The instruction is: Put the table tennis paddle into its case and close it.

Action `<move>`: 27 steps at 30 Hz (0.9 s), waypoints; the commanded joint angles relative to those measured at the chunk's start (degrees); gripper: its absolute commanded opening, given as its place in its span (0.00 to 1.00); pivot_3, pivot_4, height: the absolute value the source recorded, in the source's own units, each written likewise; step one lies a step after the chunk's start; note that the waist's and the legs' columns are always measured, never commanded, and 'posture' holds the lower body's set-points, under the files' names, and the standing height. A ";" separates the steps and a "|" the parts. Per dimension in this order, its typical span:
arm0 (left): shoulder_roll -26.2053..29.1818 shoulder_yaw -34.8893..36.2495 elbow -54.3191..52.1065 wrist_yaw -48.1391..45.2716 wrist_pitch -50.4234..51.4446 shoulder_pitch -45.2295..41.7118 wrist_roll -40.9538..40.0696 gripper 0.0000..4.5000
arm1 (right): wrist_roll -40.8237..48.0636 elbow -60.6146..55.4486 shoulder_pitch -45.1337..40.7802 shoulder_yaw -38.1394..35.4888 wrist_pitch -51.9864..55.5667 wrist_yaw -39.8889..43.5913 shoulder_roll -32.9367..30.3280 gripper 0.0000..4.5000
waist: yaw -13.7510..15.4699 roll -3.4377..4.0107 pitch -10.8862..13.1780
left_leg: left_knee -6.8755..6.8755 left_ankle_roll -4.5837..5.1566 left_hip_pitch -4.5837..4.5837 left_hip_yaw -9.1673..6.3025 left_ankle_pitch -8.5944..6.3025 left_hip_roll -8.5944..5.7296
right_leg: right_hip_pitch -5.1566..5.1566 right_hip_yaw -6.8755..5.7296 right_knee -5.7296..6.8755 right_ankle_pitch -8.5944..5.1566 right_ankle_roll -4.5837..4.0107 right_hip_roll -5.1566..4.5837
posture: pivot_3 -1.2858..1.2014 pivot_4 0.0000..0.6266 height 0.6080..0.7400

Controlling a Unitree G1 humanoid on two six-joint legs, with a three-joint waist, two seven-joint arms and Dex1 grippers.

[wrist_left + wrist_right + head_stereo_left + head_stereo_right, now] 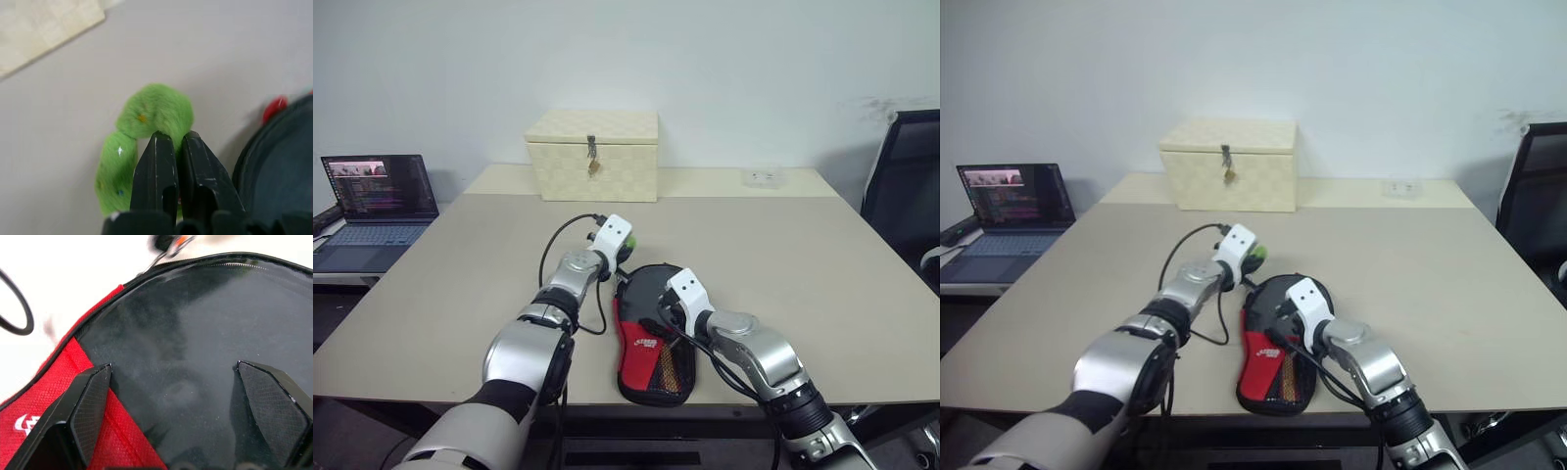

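Here the table is seen across the middle of the frame, with a cream woven box at upper centre. The case lies at lower centre, black top and red lower part. The right tool is held wide open over its black top. The left tool is closed beside a green fuzzy pom-pom; whether it is pinched cannot be told.

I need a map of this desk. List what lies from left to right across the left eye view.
Laptop → cream woven box → case → small clear item near the table's far edge → black chair.
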 commanded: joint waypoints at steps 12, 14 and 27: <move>-4.84 -4.49 -0.43 6.67 -6.37 -7.03 8.57 0.01 | -1.67 -1.92 10.35 5.01 6.53 0.70 -4.68 1.00 | 0.20 -0.05 -0.10 | 0.00 0.00 0.03 -0.10 0.00 -0.30 | 0.13 -0.03 -0.03 -0.10 0.22 -0.24 | 0.52 0.24 1.00; -5.16 -4.93 -0.29 8.09 -6.48 -7.45 9.55 0.01 | -1.67 -2.66 10.85 5.23 6.77 0.57 -4.71 1.00 | 0.16 -0.05 -0.10 | -0.01 0.00 0.07 -0.10 0.00 -0.40 | 0.19 -0.01 -0.04 -0.12 0.29 -0.34 | 0.52 0.24 1.00; -5.08 -7.52 0.43 17.79 -4.22 -8.26 15.28 0.01 | -2.17 -5.26 12.95 6.08 7.67 0.13 -4.73 1.00 | 0.13 -0.06 -0.10 | -0.32 0.01 0.83 -0.15 -0.02 -0.50 | 1.11 -0.05 -0.61 -0.13 0.46 -0.46 | 0.52 0.24 1.00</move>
